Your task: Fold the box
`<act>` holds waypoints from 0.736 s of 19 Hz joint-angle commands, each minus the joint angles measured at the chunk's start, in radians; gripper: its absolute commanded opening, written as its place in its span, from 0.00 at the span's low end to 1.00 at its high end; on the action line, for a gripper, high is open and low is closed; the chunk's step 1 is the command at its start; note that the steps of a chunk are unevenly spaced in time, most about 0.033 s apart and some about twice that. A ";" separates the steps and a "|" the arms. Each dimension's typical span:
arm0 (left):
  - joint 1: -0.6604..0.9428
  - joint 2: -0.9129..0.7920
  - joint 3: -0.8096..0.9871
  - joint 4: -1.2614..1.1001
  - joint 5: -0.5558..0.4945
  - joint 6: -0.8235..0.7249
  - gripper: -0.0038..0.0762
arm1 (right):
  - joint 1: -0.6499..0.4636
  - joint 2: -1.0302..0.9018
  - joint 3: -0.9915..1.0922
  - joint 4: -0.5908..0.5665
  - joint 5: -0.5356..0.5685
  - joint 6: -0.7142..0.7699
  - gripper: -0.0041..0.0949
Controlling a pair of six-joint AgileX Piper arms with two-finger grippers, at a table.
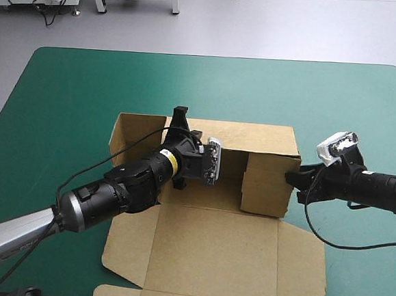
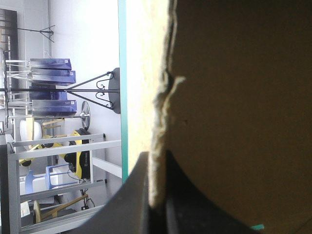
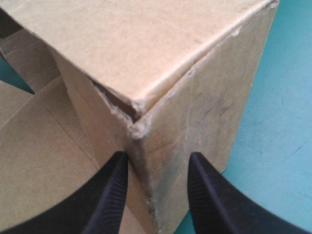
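- A partly folded brown box (image 1: pixel 203 251) sits at the middle of the teal-green tabletop (image 1: pixel 65 96). Its rear wall stands upright, its right-hand end is raised into a corner, and its wide lid panel lies flat toward the near edge.
- The left tool (image 1: pixel 181 114) reaches in from the left across the tray and is clamped on the top edge of the rear wall, toward that wall's left end.
- In the left wrist view its black fingers (image 2: pixel 134 195) are all but closed, with a ragged board edge pinched between them.
- The left side flap (image 1: pixel 126 139) appears to splay outward rather than stand square, though the arm hides part of it.
- The right tool (image 1: pixel 294 177) sits at the box's near right corner, released. In the right wrist view its two fingers stand apart, astride the upright corner seam, with the frayed corner between them.
- Whether those fingers touch the board cannot be told.
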 commanded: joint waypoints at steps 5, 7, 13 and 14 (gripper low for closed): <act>-0.006 -0.024 -0.013 -0.020 -0.051 -0.015 0.03 | -0.003 0.051 0.033 0.280 -0.091 -0.183 0.39; -0.006 -0.024 -0.013 -0.020 -0.053 -0.015 0.03 | -0.003 0.071 0.033 0.320 -0.103 -0.189 0.23; -0.006 -0.024 -0.013 0.028 -0.031 -0.015 0.17 | -0.003 0.079 0.033 0.309 -0.115 -0.201 0.04; -0.006 -0.024 -0.013 0.036 -0.031 -0.015 0.23 | -0.003 0.079 0.033 0.309 -0.115 -0.201 0.04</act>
